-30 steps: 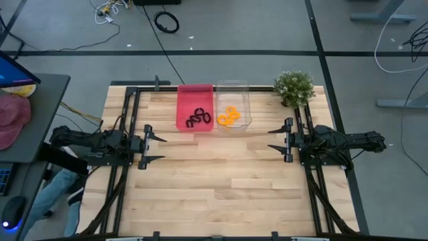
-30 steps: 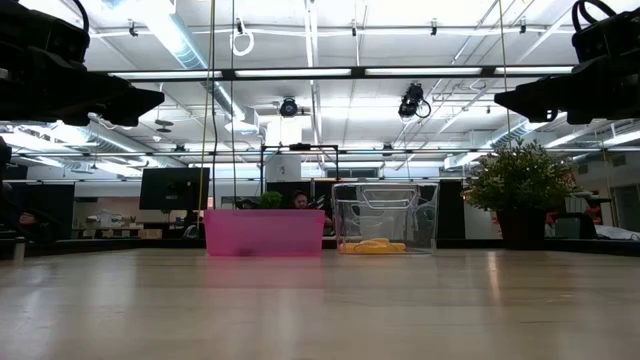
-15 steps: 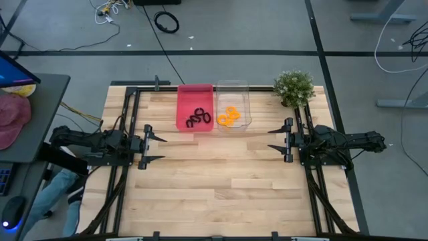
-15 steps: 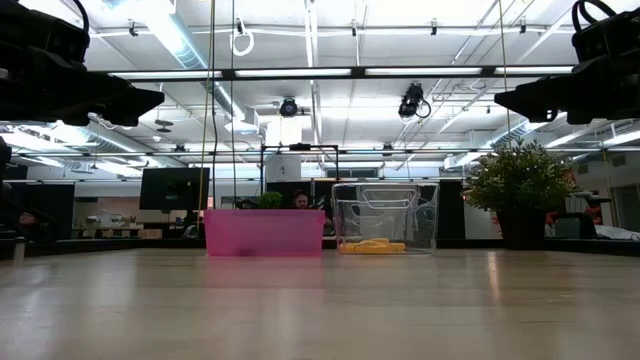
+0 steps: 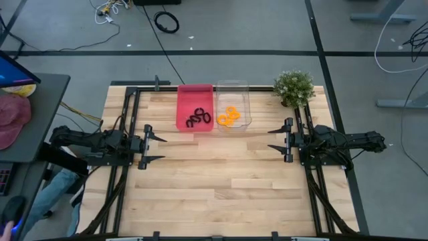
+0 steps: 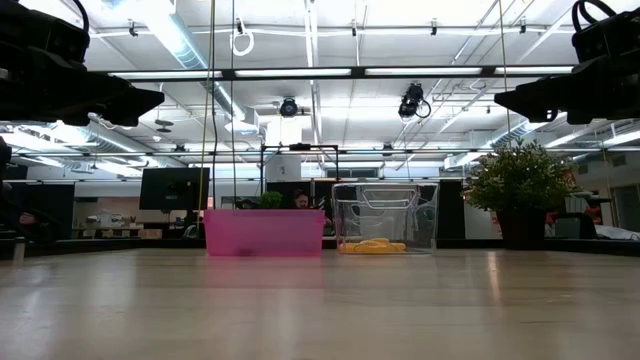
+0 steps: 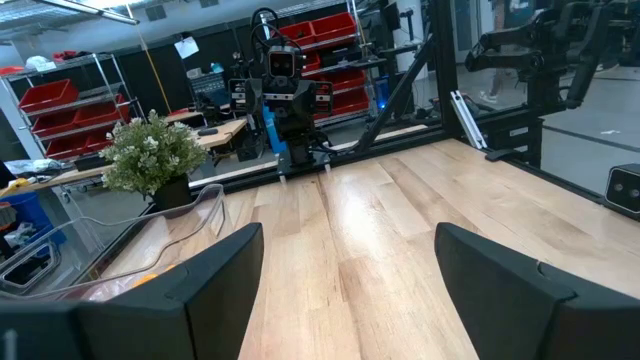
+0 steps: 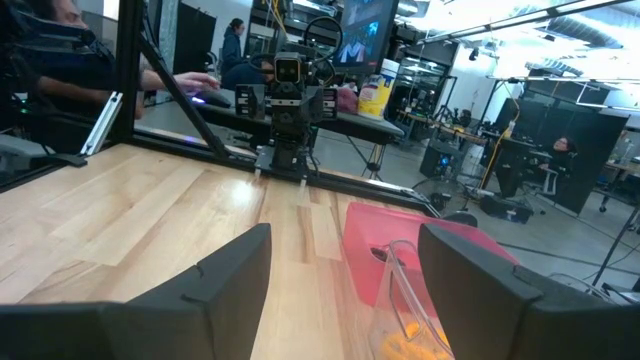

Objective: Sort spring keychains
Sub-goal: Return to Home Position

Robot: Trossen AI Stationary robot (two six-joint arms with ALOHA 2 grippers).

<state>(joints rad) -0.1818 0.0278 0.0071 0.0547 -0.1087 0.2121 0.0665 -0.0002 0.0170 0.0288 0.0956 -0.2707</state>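
1. High view: Your left gripper (image 5: 155,148) and right gripper (image 5: 273,139) faced each other across the middle of the table (image 5: 221,187), each with its fingers spread and nothing between them. The black spring keychains (image 5: 198,118) lay in the red bin (image 5: 182,97) and the orange spring keychains (image 5: 229,116) lay in the clear bin (image 5: 233,84). The two bins stood side by side at upper centre, above the line joining the two sets of jaws. The left gripper was nearer the red bin and the right gripper nearer the clear one. No loose keychain showed on the boards, so the sorting looked finished, with nothing left to do.

2. Low view: The bins stood at centre frame, red to the left of clear, with a potted plant (image 6: 520,190) further right. The orange coils rested on the clear bin's floor, while the red wall hid the black ones. Both arms hung at the upper corners, well off the table.

3. Left wrist view: Your left jaws stood wide apart and empty, aimed at the facing arm. The clear bin and the plant lay off to one side of that aim, not ahead of it.

4. Right wrist view: Your right jaws were likewise released and bare. Both bins sat beside their line of aim, with orange showing inside the clear one.
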